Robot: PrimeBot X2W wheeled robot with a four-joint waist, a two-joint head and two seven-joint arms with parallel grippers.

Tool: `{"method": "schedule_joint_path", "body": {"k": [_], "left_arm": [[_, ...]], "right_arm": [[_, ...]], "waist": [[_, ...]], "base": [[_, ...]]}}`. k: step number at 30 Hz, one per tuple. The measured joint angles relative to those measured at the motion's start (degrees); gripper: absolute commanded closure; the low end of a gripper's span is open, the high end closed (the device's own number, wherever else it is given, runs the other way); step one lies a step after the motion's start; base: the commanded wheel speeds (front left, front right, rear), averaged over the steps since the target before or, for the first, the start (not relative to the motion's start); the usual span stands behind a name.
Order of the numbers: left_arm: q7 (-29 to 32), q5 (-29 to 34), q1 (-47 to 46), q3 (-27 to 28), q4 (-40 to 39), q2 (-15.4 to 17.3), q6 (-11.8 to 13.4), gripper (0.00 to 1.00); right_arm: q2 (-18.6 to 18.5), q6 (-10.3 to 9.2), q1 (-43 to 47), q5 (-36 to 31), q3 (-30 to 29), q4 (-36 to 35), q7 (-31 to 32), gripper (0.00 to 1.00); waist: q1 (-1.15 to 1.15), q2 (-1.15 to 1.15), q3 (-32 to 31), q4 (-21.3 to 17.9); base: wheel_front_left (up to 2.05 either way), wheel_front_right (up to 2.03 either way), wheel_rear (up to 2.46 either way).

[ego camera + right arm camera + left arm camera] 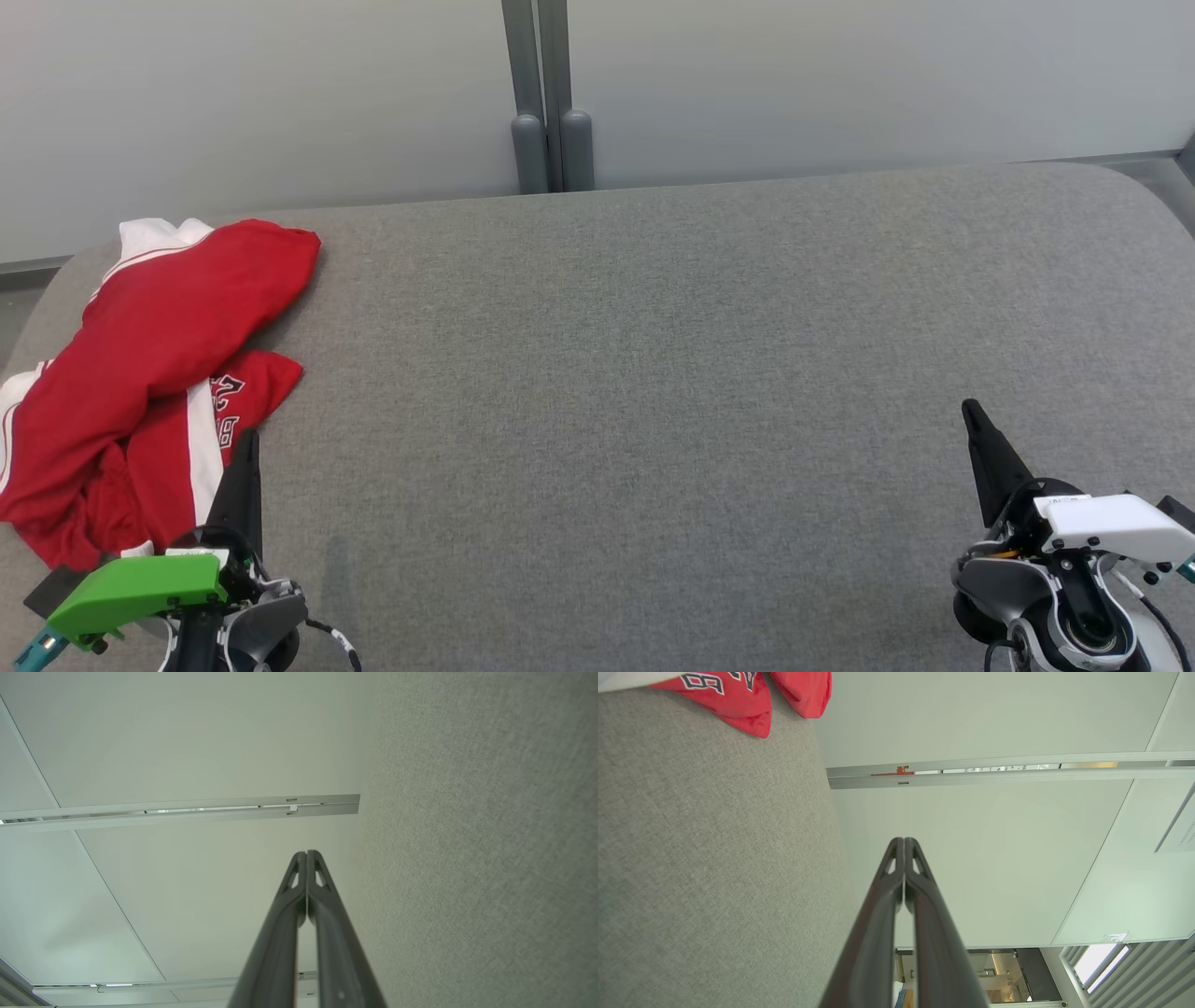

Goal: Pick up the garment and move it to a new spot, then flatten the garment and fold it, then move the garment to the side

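Observation:
The garment [266, 378] lies crumpled at the left edge of the grey padded surface [653, 373], red with black white-outlined lettering and a white stripe. Its lettered corner shows at the top left of the left wrist view [738, 700]. My left gripper [248, 441] is shut and empty, its tips just beside the garment's near right edge; its fingers press together in the left wrist view [904, 840]. My right gripper [971, 408] is shut and empty far off at the lower right, over bare fabric [307, 852].
The garment's far part, with white striped trim [177, 308], lies folded over on itself. A pale wall with a grey post [549, 140] runs behind the surface. The surface's rounded corners fall away at far left and far right.

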Motion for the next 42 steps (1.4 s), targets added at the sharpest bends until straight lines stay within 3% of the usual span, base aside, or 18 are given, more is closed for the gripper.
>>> {"method": "schedule_joint_path", "body": {"k": [21, 22, 29, 42], "left_arm": [[0.0, 0.0, 0.0, 0.0, 0.0, 0.0, 0.0, 1.00], [0.0, 0.0, 0.0, 0.0, 0.1, 0.0, 0.0, 0.00], [-0.3, 0.0, 2.9, -0.6, 2.9, -0.6, 0.2, 0.00], [-4.1, 3.3, 2.9, -2.9, 0.4, -0.6, 0.2, 0.00]], "right_arm": [[0.0, 0.00, 0.0, 0.0, 0.0, 0.0, 0.0, 1.00], [0.0, 0.00, 0.0, 0.0, 0.0, 0.1, 0.0, 0.00], [0.6, -0.03, 2.7, 0.0, 0.3, 2.6, -0.1, 0.00], [0.4, -0.02, 2.8, -1.2, 2.9, -1.8, -2.4, 0.00]], "waist": [[0.00, 0.00, 0.0, 0.0], [0.00, 0.00, 0.0, 0.0], [0.00, 0.00, 0.0, 0.0], [0.00, 0.00, 0.1, 0.1]], "base": [[0.00, 0.00, 0.00], [0.00, 0.00, 0.00], [0.00, 0.00, 0.00], [0.00, 0.00, 0.00]]}}
